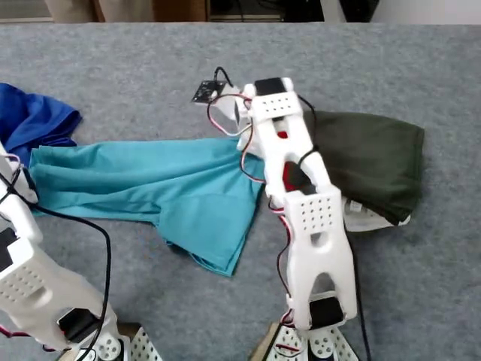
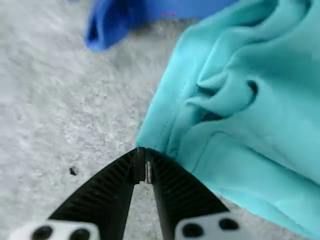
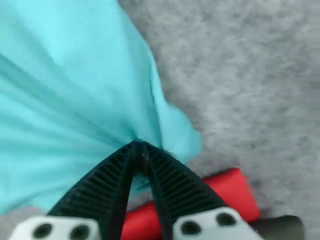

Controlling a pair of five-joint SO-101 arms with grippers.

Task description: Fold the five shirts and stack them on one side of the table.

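**High view: soft teal shirt (image 1: 150, 184) held at both ends**

The teal shirt, a thin knit garment, lies rumpled across the middle of the grey felt-like surface (image 1: 113, 68). It looks light, limp and easily creased, so it would sag from any single grip. Hems and corners seem the best places to hold it.

The left hand (image 2: 143, 167) is pinched tight on the near corner of the end beside the crumpled royal-blue shirt (image 1: 34, 120). The right hand (image 3: 141, 150) is clamped on bunched cloth at the opposite end. Just beyond that end lies a folded dark green shirt (image 1: 368, 162). The napped surface may drag on the fabric. Wooden furniture (image 1: 180, 9) stands beyond the far edge.
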